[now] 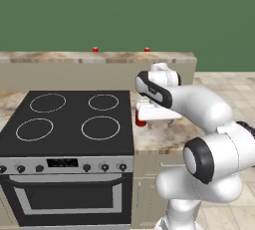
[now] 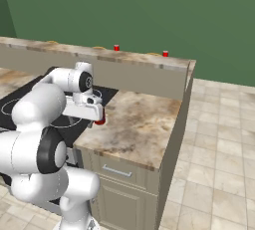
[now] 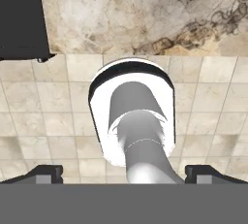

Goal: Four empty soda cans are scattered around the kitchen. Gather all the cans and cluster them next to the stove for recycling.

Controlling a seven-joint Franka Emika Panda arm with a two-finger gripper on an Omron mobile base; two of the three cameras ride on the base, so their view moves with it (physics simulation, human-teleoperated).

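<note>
While one soda can [image 1: 140, 120] stands on the worktop [image 2: 144, 124] just beside the stove [image 1: 69, 119], at its 3 o'clock, the fingers [image 3: 123, 173] are released. Two cans [image 1: 95, 50] wait on the back ledge [image 1: 60, 57] at 12 o'clock, ungathered

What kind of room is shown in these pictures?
It is a kitchen, a rendered one. A black flat-top stove with ring burners and an oven door stands between tan marbled counters over beige cabinets. Small red soda cans sit on the back ledge against a green wall.
</note>
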